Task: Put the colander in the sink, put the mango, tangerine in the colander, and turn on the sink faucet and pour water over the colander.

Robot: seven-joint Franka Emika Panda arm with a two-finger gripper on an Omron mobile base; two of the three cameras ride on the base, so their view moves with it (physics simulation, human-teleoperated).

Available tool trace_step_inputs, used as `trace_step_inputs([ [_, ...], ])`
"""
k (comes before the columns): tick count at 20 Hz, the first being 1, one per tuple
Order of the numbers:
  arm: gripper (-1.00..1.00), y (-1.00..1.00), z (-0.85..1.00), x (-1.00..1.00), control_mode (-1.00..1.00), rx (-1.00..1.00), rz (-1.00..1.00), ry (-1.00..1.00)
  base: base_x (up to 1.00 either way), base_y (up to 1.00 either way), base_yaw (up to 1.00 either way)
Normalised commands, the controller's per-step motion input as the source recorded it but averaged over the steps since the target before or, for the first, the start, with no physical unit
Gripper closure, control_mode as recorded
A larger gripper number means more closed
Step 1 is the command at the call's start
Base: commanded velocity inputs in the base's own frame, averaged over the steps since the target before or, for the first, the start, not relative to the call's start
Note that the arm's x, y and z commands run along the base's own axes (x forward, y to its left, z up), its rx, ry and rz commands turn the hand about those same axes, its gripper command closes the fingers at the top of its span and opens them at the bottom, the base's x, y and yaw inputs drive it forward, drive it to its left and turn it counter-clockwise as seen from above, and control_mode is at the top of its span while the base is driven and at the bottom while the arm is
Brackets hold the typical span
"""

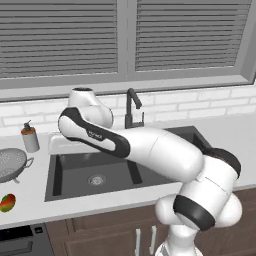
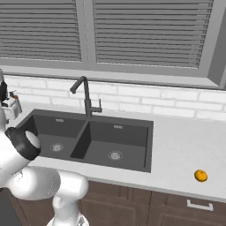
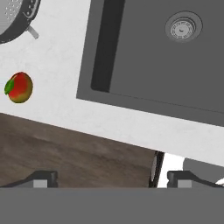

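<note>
Step in hand, by the look of it: first one, reach for colander (image 1: 11, 164), nothing moved yet. Colander sat on bench (image 1: 30, 202) left of sink (image 1: 95, 172), near grey soap dispenser (image 1: 30, 137), tilted a bit, one loop handle toward sink. Mango (image 1: 7, 202) lay on bench nearer front edge, just fwd of colander, not touching. Tangerine (image 2: 201, 175) far off on other side, on bench right of sink, near front edge. Both basins bare, drains visible. Faucet (image 2: 84, 97) upright behind divider, no stream seen, so water judged off.

Gripper (image 3: 111, 179) hung above bench front edge w/ jaws spread wide, nothing between; finger tips (image 3: 41, 178) seen low in hand view, over cabinet front and bench lip. Same view: colander rim at top-left corner, mango below it, left basin drain at upper right.

Next move, prob.: swing hand left toward colander, drop over rim or handle, close on thin metal edge. Wide bowl, so rim pinch likelier than spanning it. Then lift and set into basin. Mango close by: risk of nudging it on approach.
</note>
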Motion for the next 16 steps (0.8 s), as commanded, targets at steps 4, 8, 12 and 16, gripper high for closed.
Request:
trace_step_inputs([
  [4, -1.0, 0.64, -0.27, 0.18, -1.0, 0.0, 0.0, -0.01, 0.0, 0.0, 0.0],
  [8, -1.0, 0.53, -0.18, 0.21, -1.0, 0.0, -0.02, -0.04, 0.0, 0.0, 0.0],
  [12, -1.0, 0.44, -0.13, 0.18, -1.0, 0.0, -0.03, -0.05, 0.0, 0.0, 0.0],
  [16, -1.0, 0.41, -0.15, 0.12, -1.0, 0.0, -0.05, -0.07, 0.0, 0.0, 0.0],
])
